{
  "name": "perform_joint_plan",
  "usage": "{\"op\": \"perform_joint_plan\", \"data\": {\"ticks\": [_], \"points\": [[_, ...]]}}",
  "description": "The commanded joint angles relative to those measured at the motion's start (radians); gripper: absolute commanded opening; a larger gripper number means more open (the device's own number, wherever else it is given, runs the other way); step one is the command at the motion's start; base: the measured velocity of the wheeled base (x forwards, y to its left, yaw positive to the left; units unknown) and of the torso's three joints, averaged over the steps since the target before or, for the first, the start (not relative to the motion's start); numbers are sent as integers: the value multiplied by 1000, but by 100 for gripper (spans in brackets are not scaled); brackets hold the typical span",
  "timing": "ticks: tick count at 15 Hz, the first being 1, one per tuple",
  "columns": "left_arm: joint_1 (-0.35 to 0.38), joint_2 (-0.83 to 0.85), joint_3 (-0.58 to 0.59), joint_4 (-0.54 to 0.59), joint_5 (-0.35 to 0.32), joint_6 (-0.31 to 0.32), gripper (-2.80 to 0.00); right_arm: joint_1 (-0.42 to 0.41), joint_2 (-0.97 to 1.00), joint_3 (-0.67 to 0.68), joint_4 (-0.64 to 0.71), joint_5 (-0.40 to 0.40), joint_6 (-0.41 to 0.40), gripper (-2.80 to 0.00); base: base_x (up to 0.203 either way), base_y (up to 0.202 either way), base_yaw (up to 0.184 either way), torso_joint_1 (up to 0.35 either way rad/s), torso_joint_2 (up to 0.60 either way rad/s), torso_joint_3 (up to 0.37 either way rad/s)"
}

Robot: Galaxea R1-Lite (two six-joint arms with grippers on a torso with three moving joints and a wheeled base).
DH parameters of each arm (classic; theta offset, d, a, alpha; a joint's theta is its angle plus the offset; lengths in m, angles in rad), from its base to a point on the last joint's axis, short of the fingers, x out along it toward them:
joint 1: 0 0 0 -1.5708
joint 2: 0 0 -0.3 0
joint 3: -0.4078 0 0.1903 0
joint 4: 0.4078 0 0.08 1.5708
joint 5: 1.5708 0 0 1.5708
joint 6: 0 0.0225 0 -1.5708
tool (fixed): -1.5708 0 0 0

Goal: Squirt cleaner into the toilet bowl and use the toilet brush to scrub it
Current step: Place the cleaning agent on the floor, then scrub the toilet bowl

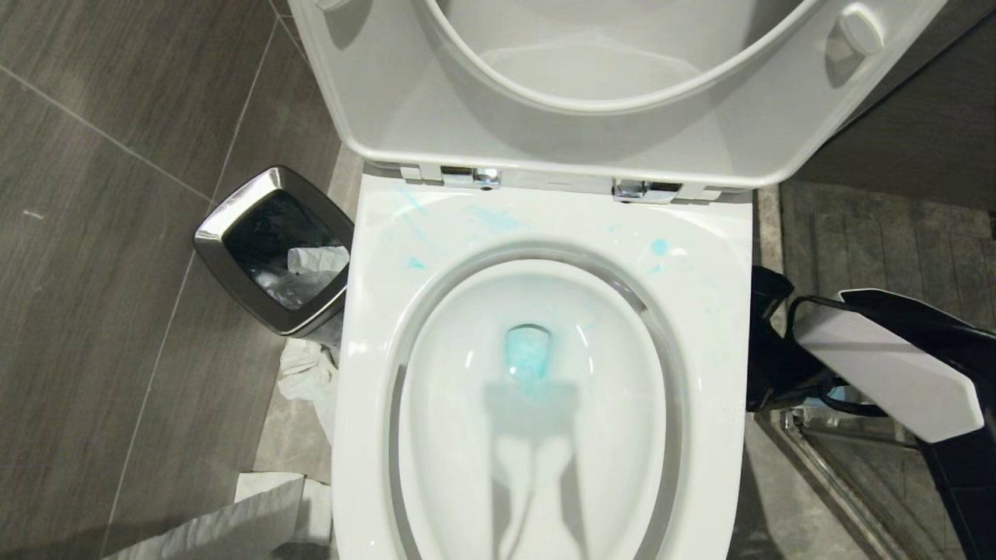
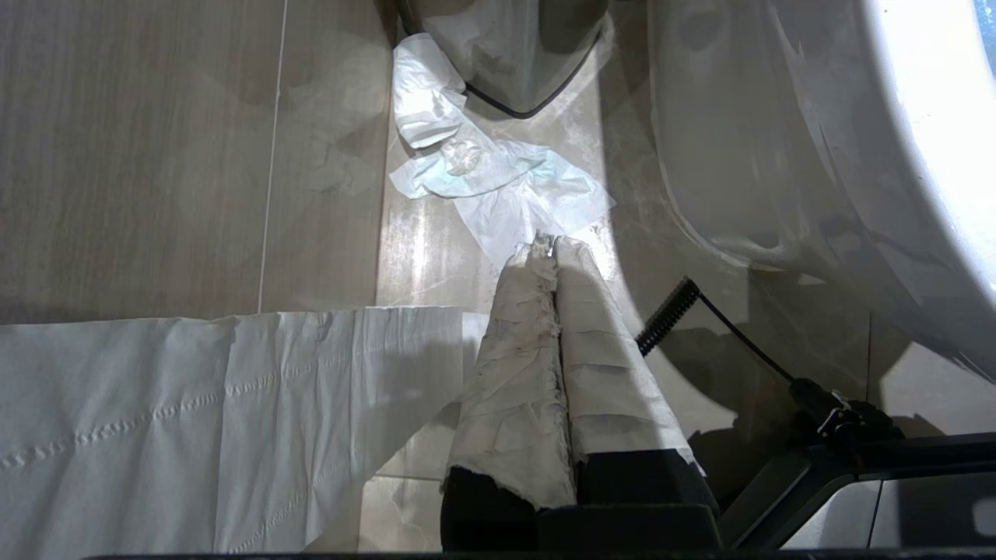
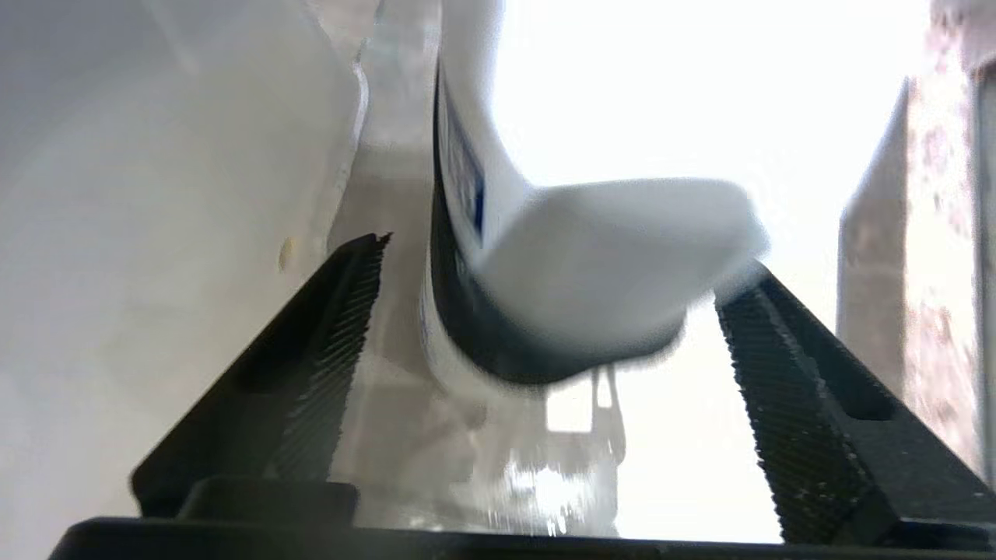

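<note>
Currently, right hand [image 3: 545,311] spread around a blurred white-and-black plastic object [image 3: 591,264], right of the glossy white ceramic toilet bowl [image 1: 731,311].

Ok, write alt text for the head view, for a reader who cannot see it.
A glossy white ceramic toilet bowl fills the view, seat and lid raised, pale turquoise-blue cleaner tinting its water and smearing the rim. A chrome-rimmed black bin stands to its left over crumpled white tissue; the robot's white and black right arm reaches down on the right.

No lettering is legible anywhere; a blue label patch on the white object [image 3: 498,194] is blurred.
</note>
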Motion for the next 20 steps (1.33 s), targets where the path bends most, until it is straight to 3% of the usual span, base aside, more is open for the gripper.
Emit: {"op": "perform_joint_plan", "data": {"ticks": [1, 5, 12, 13, 16, 20], "points": [[0, 0, 2, 0, 0, 0, -280, 0, -36, 60, -19, -1, -2, 0, 0, 0, 0, 0, 0, 0], [0, 0, 2, 0, 0, 0, -280, 1, -147, 307, -95, 0, -2, 0, 0, 0, 0, 0, 0, 0], [0, 0, 2, 0, 0, 0, -280, -13, -569, 773, -89, -3, 0, 0, 0, 0, 0, 0, 0, 0], [0, 0, 2, 0, 0, 0, -280, -16, -633, 816, -77, -5, 0, -280, 0, 0, 0, 0, 0, 0], [0, 0, 2, 0, 0, 0, -280, -32, -853, 870, 86, -15, 1, -280, 0, 0, 0, 0, 0, 0], [0, 0, 2, 0, 0, 0, -280, -38, -1205, 889, 652, -102, 72, -280, 0, 0, 0, 0, 0, 0]]}}
